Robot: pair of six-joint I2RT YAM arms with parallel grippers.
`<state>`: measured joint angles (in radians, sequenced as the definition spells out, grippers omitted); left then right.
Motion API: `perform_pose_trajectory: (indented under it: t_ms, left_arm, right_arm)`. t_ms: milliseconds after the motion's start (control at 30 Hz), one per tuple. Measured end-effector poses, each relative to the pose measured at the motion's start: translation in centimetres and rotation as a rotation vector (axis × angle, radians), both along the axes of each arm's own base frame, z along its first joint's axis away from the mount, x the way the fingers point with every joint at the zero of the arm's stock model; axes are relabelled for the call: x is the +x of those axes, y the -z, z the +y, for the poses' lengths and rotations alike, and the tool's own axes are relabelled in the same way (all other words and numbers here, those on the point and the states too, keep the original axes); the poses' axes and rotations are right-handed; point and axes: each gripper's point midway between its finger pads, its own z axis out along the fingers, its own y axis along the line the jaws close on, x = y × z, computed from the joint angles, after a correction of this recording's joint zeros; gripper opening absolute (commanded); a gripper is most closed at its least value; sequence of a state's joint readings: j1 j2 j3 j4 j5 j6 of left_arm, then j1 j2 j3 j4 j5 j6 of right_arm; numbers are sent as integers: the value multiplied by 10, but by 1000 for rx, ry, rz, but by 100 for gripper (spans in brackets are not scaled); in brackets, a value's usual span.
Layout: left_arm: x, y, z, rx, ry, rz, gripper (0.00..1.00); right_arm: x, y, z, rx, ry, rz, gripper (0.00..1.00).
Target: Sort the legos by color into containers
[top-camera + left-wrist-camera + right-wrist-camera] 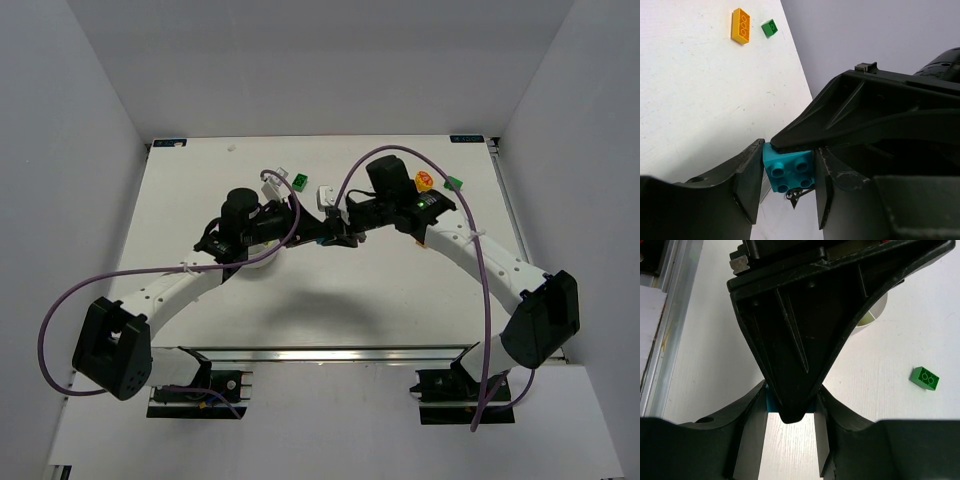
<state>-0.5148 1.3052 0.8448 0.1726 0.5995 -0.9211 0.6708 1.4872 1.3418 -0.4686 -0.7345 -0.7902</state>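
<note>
I record the left gripper (788, 167) clamped on a cyan brick (790, 176). The right gripper (790, 407) appears closed on the same brick, which is largely hidden.

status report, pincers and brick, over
Left pincer, right pincer both shut on cyan brick. Orange brick, green brick loose, unsorted. No obstruction seen.

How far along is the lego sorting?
Early. Little shows done: just a yellowish patch in the bowl. In hand: left gripper and right gripper both pinch one cyan brick. Remaining: orange brick, green brick, second green brick loose on the table.
</note>
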Motion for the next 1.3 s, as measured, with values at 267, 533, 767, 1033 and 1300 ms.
perform_pose_trajectory:
  t_ms: [267,533,767,1033,1300]
  left_arm:
    - [7,4,5,66,-37,-19,9]
    - [31,-9,44,251,-227,-94,6]
    - [59,-37,121,535,-539,-209,4]
    - [73,2,223,898,-786,-111,2]
    - [93,44,271,1007,-810,20,2]
  right_arm:
    - [5,8,-1,-21,51,-1,64]
    - [13,22,-10,-48,149,5,76]
    - [23,25,-41,-50,326,-15,41]
    - [42,48,-91,-41,563,44,0]
    - [46,66,-121,-27,651,113,6]
